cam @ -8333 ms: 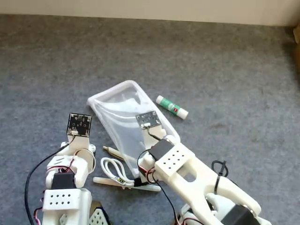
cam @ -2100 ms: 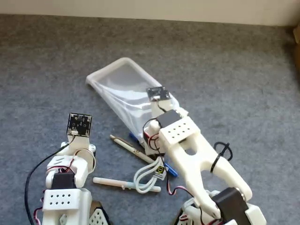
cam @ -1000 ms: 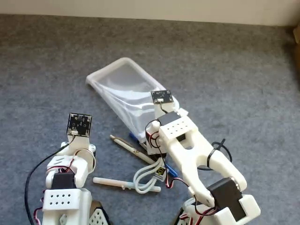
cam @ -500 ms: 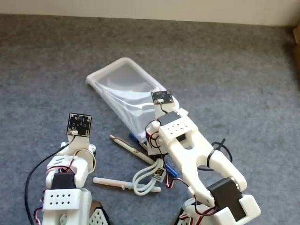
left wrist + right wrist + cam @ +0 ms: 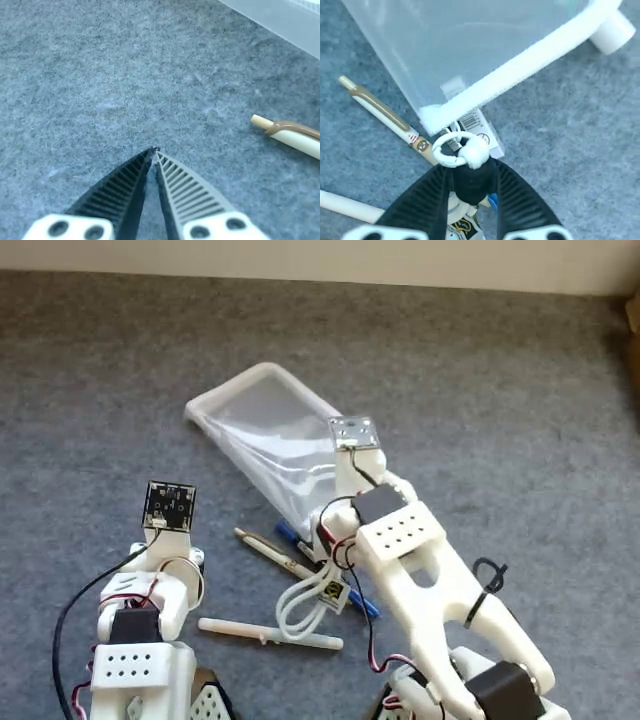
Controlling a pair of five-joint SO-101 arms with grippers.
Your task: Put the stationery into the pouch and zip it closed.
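Note:
The translucent pouch point(image 5: 265, 430) lies slanted on the grey carpet, its white zip edge point(image 5: 530, 60) at the near end. My right gripper point(image 5: 470, 172) is at that end's corner, shut on the end of a looped white cord. Beside it lie a beige pen with a brown clip point(image 5: 272, 550) point(image 5: 380, 111), a blue pen point(image 5: 362, 602), a white stick pen point(image 5: 270, 637) and the rest of the cord with a tag point(image 5: 300, 605). A glue stick's end point(image 5: 612, 30) pokes out past the pouch. My left gripper point(image 5: 154, 150) is shut over bare carpet, short of the beige pen point(image 5: 290, 137).
The left arm point(image 5: 145, 615) stands at the lower left, apart from the stationery. A small item with a barcode label point(image 5: 479, 127) lies under the pouch's corner. A pale wall edge point(image 5: 320, 260) runs along the far side of the carpet.
The right arm has shifted slightly away and to the right. The cord loop slid a little towards the pouch. The left arm has not moved.

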